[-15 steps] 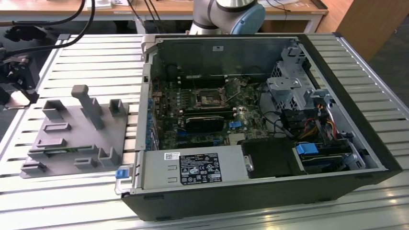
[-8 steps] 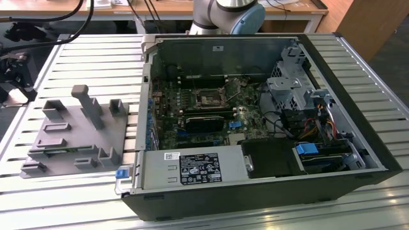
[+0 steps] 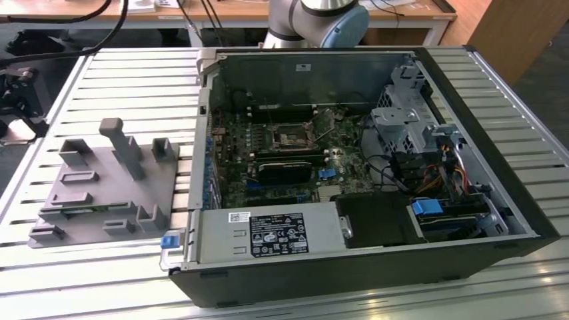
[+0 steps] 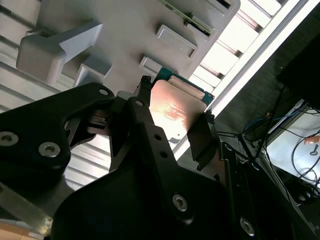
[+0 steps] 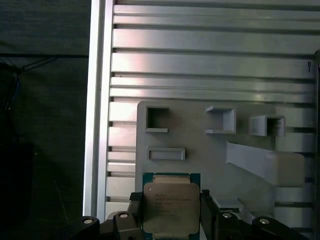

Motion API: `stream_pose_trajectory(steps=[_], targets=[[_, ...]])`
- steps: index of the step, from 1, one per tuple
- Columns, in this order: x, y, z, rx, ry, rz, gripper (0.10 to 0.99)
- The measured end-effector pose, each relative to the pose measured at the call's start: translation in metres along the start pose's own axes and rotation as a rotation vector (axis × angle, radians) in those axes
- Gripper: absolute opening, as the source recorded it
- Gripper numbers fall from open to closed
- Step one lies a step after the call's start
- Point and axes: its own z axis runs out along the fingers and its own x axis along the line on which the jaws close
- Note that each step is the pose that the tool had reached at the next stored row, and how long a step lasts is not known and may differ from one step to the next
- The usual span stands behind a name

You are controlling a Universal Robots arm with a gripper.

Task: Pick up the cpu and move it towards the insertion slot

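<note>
- Over a grey fixture (image 5: 200, 150), in both wrist views, the black gripper (image 5: 170, 196) has its two fingers (image 5: 207, 215) closed on the cpu (image 5: 171, 206), one finger pressed to each of two opposite edges
- The cpu is a flat square chip; its silver-grey top faces the cameras, and a green rim shows along the edge furthest from the gripper body
- The chip is near one edge of the fixture, close to where the plastic gives way to the slats; it does not rest on the fixture but hangs well clear of it
- Around the chip the fixture has small square pockets, a shallow oblong frame and one tall post
- From the exterior view, the fixture lies on a slatted metal table (image 3: 133, 73), at the exterior view's left of an open computer case (image 3: 356, 277)
- Inside the case, the slot (image 3: 292, 138) is a dark square with a silvery frame on the green board (image 3: 229, 167), just beyond a long black module (image 3: 284, 170)
- The slot is well apart from the fixture, with the case wall between them
- The arm (image 3: 320, 20) rises from behind the case
</note>
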Motion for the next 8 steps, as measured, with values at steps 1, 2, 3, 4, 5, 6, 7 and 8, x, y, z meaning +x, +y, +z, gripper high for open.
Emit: stream_pose_trajectory(steps=[1,2,3,4,5,6,7,8], targets=[[0.0,0.0001,-0.0017,0.0,0.0,0.0,0.541],[0.0,0.0002,-0.0035,0.0,0.0001,0.0,0.541],[0.0,0.0002,-0.005,0.0,0.0,0.0,0.541],[0.0,0.0003,-0.0065,0.0,0.0,0.0,0.541],[0.0001,0.0004,-0.0078,0.0,0.0,0.0,0.541],[0.0001,0.0005,-0.0091,0.0,0.0,0.0,0.541],[0.0001,0.0005,-0.0104,0.0,0.0001,0.0,0.541],[0.0001,0.0006,-0.0116,0.0,0.0,0.0,0.541]])
